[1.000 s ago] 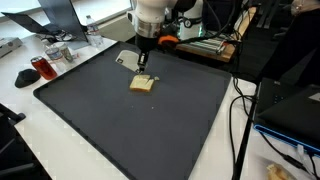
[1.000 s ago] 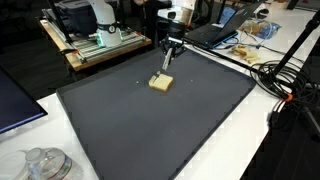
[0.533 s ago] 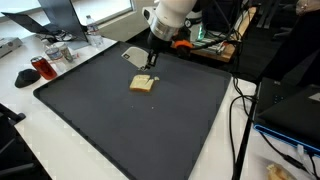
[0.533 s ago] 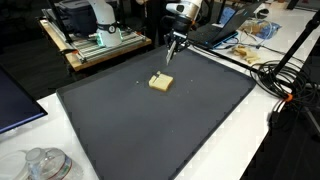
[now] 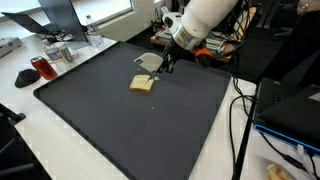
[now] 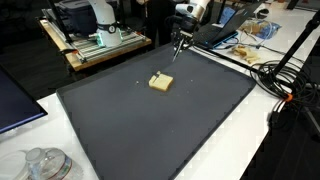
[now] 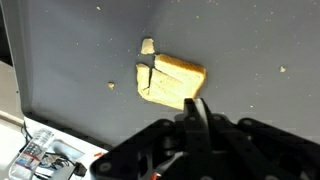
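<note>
In the wrist view your gripper (image 7: 197, 108) covers the near right corner of the bread slice (image 7: 168, 82), and its body runs off the picture's edge. In an exterior view it sits far off (image 6: 178, 42), too small to judge.

The white arm (image 5: 205, 18) reaches in at a slant from above, wrist tilted. Its end effector (image 5: 162, 68) points downward at an angle. The jaws are nearly shut, dark fingers (image 7: 197, 108) with a thin, pale thing between them.
</note>
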### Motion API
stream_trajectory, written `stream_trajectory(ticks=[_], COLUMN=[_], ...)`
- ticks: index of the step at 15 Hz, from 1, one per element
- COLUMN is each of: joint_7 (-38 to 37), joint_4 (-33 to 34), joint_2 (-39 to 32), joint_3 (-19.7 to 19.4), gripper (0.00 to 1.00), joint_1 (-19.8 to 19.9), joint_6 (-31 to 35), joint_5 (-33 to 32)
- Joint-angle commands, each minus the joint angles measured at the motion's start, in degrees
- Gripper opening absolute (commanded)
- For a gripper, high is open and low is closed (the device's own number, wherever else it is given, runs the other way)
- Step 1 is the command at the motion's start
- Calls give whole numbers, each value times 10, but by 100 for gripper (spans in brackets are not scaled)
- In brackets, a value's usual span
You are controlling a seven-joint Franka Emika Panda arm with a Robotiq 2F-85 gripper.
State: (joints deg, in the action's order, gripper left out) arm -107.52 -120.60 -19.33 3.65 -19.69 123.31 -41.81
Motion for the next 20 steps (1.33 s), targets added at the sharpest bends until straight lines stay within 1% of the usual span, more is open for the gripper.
stream_trajectory(ticks=[1,5,10,15,17,20], joint_7=[-15,7,95,236,311,447], joint_4=[28,38,43,67,76,82], joint_2=[-34,-50,-37,-30,-28,-23], joint_3=[9,12,13,5,6,12], gripper=[1,1,1,1,1,1], joint_1=[-4,7,47,87,108,148], joint_6=[-18,-12,3,5,7,18], joint_5=[-22,5,78,178,228,319])
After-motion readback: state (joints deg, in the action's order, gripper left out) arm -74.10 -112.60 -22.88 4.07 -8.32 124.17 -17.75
